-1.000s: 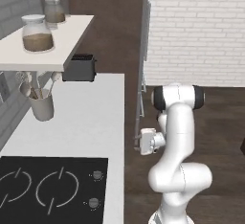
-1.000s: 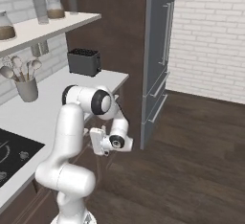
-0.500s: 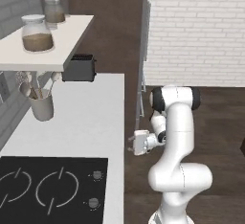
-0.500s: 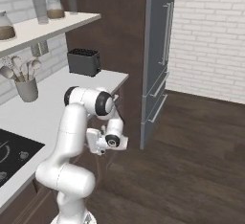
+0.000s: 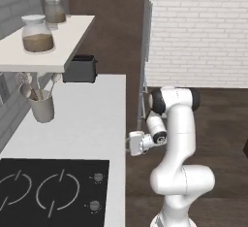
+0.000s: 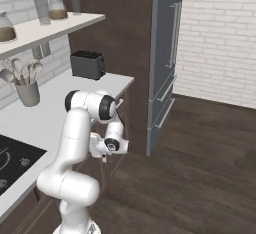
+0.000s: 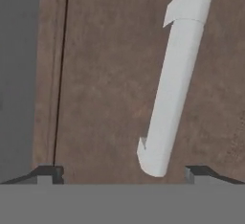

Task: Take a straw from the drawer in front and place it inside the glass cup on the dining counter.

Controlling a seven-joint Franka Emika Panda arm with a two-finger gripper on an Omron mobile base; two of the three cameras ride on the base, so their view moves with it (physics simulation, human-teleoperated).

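**Open gripper facing the drawer handle**

While the arm reaches in low at the counter edge, its gripper (image 5: 131, 144) sits at about 6 o'clock of the left base view, pointing toward 9 o'clock at the dark cabinet face just under the white worktop (image 5: 87, 119). Jaws are spread wide, nothing between them.

Left base view, left to right:
- hob (image 5: 48, 192) at 7–8 o'clock, two knobs on its right side
- grey utensil pot (image 5: 42, 107) at 9 o'clock, spoons standing in it
- shelf (image 5: 48, 46) at 10 o'clock, with a jar (image 5: 37, 34) of brown stuff on it and a second jar behind
- toaster (image 5: 80, 69) at 11 o'clock, at the back of the worktop
- tall fridge (image 5: 144, 51) edge at 12 o'clock, brick wall to its right

Right base view: gripper (image 6: 93, 146) is at about 7 o'clock, close against the cabinet front below the worktop edge. Fridge (image 6: 167, 53) stands at 12–1 o'clock, well apart from the hand.

Hand view: brown wood drawer (image 7: 105, 74) front fills most of it, with a dark seam running down at 10 o'clock. White bar handle (image 7: 174, 79) lies from 1 o'clock down to 5 o'clock, slightly tilted. Both fingertips (image 7: 48, 174) show at the bottom, one at 7 o'clock, one at 5 o'clock; the handle's lower end sits between them, nearer the 5 o'clock tip. Contact with the handle: cannot tell. Drawer looks shut, front flush.
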